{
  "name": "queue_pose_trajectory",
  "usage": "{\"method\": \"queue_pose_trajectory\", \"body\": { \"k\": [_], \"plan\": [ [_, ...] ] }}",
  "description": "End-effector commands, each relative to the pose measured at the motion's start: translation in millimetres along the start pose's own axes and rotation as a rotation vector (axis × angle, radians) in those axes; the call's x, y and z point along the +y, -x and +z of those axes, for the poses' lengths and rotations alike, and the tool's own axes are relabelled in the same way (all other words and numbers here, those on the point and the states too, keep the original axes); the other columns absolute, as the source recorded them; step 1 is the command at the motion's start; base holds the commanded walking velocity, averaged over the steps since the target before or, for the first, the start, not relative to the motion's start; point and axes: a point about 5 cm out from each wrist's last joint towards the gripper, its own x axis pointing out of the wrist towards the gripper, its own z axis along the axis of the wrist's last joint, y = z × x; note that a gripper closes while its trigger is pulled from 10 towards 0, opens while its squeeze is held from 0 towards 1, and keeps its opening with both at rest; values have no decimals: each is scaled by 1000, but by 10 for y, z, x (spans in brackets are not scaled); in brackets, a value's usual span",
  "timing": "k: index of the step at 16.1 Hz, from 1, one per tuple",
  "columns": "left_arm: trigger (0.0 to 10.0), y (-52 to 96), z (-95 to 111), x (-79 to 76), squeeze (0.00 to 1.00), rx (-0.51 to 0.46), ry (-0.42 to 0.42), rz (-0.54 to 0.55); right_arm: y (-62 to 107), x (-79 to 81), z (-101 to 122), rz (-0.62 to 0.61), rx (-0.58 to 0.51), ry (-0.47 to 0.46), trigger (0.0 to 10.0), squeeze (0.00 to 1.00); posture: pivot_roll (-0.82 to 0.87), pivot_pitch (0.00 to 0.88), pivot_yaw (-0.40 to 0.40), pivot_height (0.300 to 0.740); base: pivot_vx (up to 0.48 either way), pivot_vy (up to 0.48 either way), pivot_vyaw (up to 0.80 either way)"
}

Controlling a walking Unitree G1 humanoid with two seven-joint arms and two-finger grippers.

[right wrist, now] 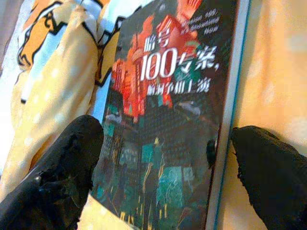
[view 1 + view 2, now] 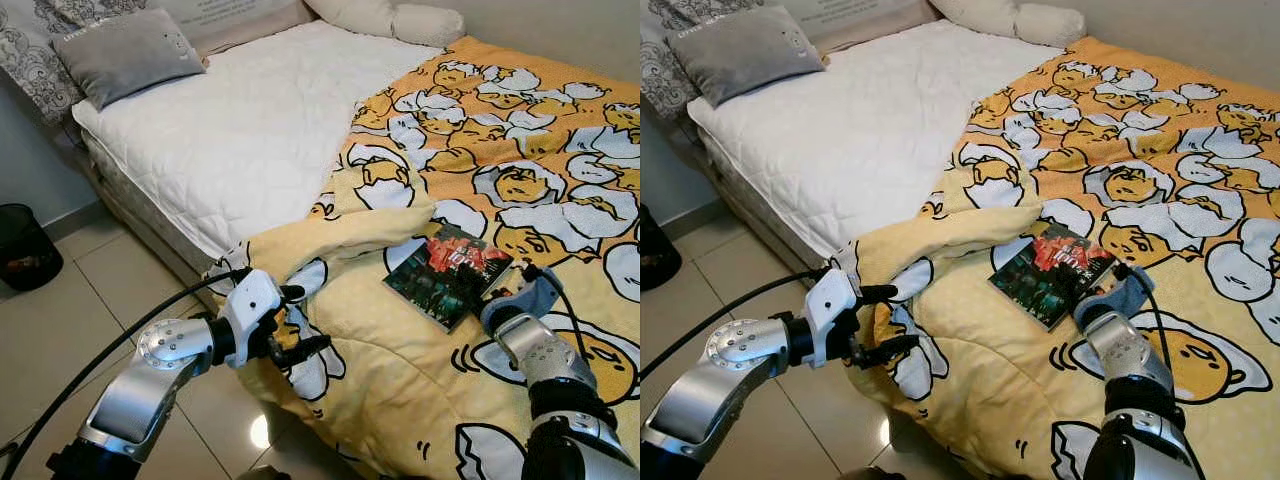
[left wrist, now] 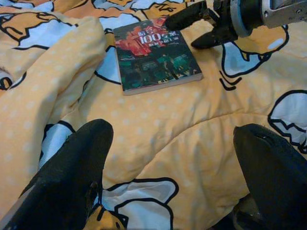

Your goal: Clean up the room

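yellow duvet (image 2: pixel 420 380), right claw (image 2: pixel 503 287) open astride book (image 2: pixel 447 275), left claw (image 2: pixel 300 322) open at duvet edge

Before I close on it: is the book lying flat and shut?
Yes. The book lies flat and closed, cover up, on the yellow duvet; the open right gripper is at its edge.

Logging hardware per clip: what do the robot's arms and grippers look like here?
Both arms are silver metal with round joint housings and black cables. The left gripper has a white wrist block and two long black fingers. The right gripper has a grey-blue wrist housing and black fingers.
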Motion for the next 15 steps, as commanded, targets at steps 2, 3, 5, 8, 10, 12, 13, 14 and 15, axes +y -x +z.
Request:
{"method": "queue_pose_trajectory", "body": {
  "k": [2, 3, 5, 8, 10, 12, 13, 14, 15],
  "plan": [
    [10000, 7, 47, -2, 51, 1, -11, -20, 9, -22, -124, 17, 44, 0, 10000, 0, -84, 0, 48, 740, 0, 0, 0],
    [10000, 9, 48, -4, 51, 2, -10, -22, 9, -26, -149, 22, 54, -3, 10000, 0, -84, 0, 48, 740, 0, 0, 0],
    [10000, 15, 51, -11, 51, 6, -8, -28, 4, -39, -227, 27, 88, 3, 10000, 0, -83, 0, 51, 740, 0, 0, 0],
    [10000, 11, 60, -8, 51, 10, -11, -33, -9, -80, -338, 11, 125, -24, 10000, 0, -80, 0, 51, 740, 0, 0, 0],
    [10000, 2, 72, -11, 47, 10, -13, -34, -13, 15, -468, 135, 192, -61, 10000, 0, -79, 0, 53, 740, 0, 0, 0],
    [10000, -3, 73, -14, 43, 12, -12, -35, -16, 18, -598, 142, 264, -1, 10000, 0, -77, 0, 53, 740, 0, 0, 0],
    [10000, -6, 73, -12, 47, 15, -12, -35, -21, -21, -652, 102, 286, 16, 10000, 0, -73, 0, 52, 740, 0, 0, 0],
    [10000, -8, 73, -10, 47, 16, -12, -34, -20, -65, -684, 60, 297, 19, 10000, 0, -70, 0, 51, 740, 0, 0, 0],
    [10000, -8, 74, -9, 47, 18, -12, -34, -16, -109, -718, 20, 307, 37, 10000, 0, -65, 0, 50, 740, 0, 0, 0]
  ]
}}
